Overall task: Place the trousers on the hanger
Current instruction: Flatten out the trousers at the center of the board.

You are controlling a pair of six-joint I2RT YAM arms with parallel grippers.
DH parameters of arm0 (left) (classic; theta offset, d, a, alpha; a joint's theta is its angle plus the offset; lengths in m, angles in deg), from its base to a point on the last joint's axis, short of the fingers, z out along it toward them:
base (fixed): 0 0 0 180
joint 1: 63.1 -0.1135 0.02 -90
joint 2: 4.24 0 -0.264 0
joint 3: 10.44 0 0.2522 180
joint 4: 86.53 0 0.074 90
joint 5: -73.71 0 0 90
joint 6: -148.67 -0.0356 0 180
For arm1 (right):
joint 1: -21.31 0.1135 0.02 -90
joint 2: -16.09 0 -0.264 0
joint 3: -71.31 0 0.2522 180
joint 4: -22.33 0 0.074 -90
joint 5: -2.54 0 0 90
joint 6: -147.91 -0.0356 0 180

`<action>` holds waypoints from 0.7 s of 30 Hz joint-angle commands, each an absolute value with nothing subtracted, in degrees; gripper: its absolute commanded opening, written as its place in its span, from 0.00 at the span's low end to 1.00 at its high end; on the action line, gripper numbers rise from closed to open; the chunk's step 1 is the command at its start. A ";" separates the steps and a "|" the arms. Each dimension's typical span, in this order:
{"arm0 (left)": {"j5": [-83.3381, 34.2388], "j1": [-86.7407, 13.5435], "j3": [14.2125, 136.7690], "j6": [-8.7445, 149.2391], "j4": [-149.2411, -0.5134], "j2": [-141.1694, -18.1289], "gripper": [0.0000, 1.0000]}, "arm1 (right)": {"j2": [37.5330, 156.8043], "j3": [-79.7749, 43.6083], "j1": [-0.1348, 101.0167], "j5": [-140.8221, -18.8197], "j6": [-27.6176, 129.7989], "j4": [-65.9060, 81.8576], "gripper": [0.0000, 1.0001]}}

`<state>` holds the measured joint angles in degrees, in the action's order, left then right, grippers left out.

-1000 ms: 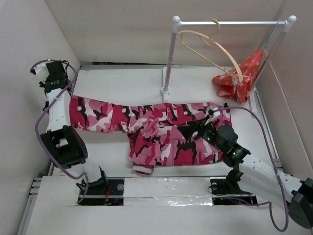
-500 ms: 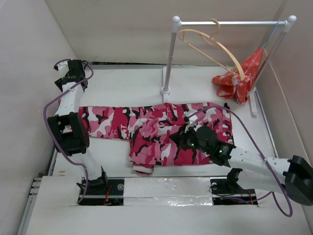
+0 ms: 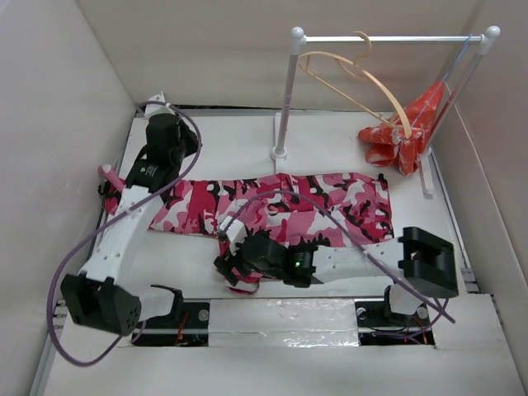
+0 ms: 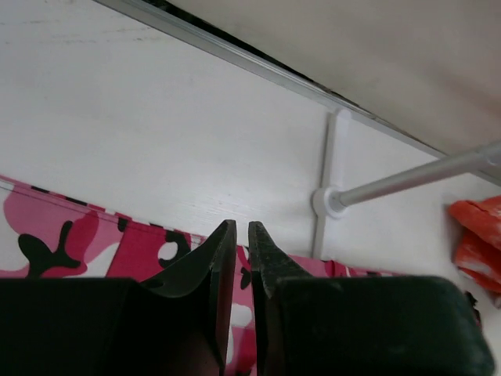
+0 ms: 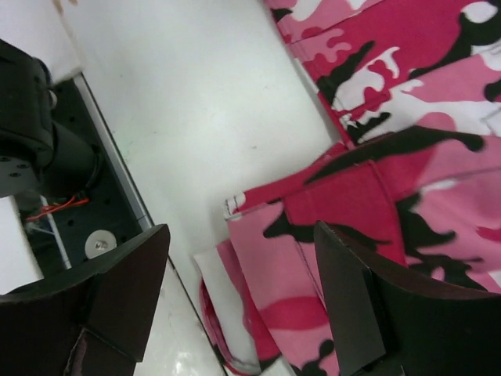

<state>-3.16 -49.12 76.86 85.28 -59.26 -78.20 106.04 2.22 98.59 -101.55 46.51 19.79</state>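
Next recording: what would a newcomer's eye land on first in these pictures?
The loud pink, red, white and black camouflage trousers lie spread flat across the middle of the white table, with the right claw open above their near edge. Behind them the pale wooden hanger hangs bare from the white rail, next to a red-orange cloth.

Right gripper [image 5: 241,233] is spread wide over the camo trousers [image 5: 407,94] hem at 6 o'clock, black arm base [image 5: 39,145] at 9.
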 commanded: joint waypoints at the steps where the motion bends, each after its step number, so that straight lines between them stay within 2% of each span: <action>1: -10.48 -50.35 70.85 89.08 -64.68 -71.24 0.10 | 112.14 -3.96 100.50 -109.85 50.60 14.64 0.82; 4: -9.35 -50.35 67.67 88.12 -65.13 -64.73 0.11 | 117.33 -8.27 100.50 -112.59 51.66 11.13 0.83; 5: -8.56 -50.35 67.14 87.59 -64.69 -62.62 0.12 | 118.29 -8.98 100.50 -113.12 52.27 10.25 0.86; 15: -11.01 -50.35 61.42 86.70 -63.98 -56.72 0.20 | 127.18 -17.42 104.02 -118.22 54.83 0.75 0.87; 18: -11.54 -50.35 60.89 86.62 -64.86 -56.19 0.21 | 128.14 -18.30 104.55 -119.80 55.09 -0.04 0.86; 21: -11.89 -50.35 60.98 86.09 -64.60 -56.97 0.21 | 129.81 -19.87 104.55 -122.26 55.27 -1.97 0.81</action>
